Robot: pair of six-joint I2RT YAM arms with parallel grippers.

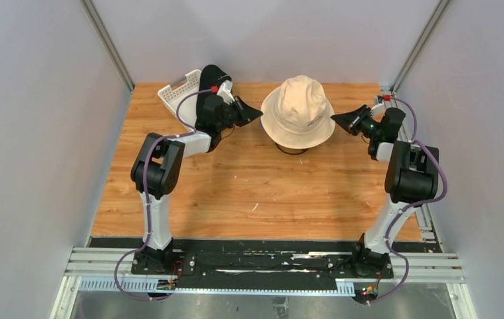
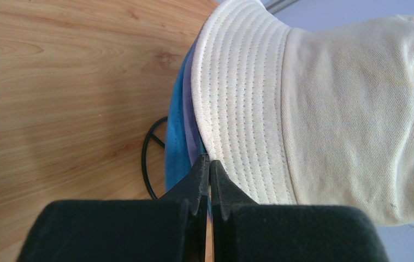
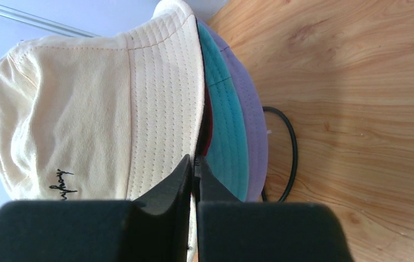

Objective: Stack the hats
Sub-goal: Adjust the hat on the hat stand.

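My left gripper (image 2: pixel 209 162) is shut tight, with nothing in it that I can see. Its tips sit right at the edge of the beige hat (image 2: pixel 325 109), touching the brim. Just under my tips I see the blue hat (image 2: pixel 175 136) and the lavender hat (image 2: pixel 193 128) peeking out, because the beige one lies on top of them.

My right gripper (image 3: pixel 195 162) comes at the pile from the other side. Its jaws are pressed close together at the same beige brim. I cannot tell if a bit of brim is nipped between them. Beside those tips, below the beige brim, a thin strip of the dark red hat (image 3: pixel 207 139) shows, then the teal hat (image 3: pixel 228 136).

So the pile sits between my two grippers, on the black wire stand (image 3: pixel 291 158), which keeps the hats round and off the table (image 1: pixel 236 193). I think both tips are at the brim to settle the beige hat down straight.

Behind my left gripper, by the white basket (image 1: pixel 175 93), is a black thing (image 1: pixel 213 74). I think it is the last hat, so the job is nearly done.
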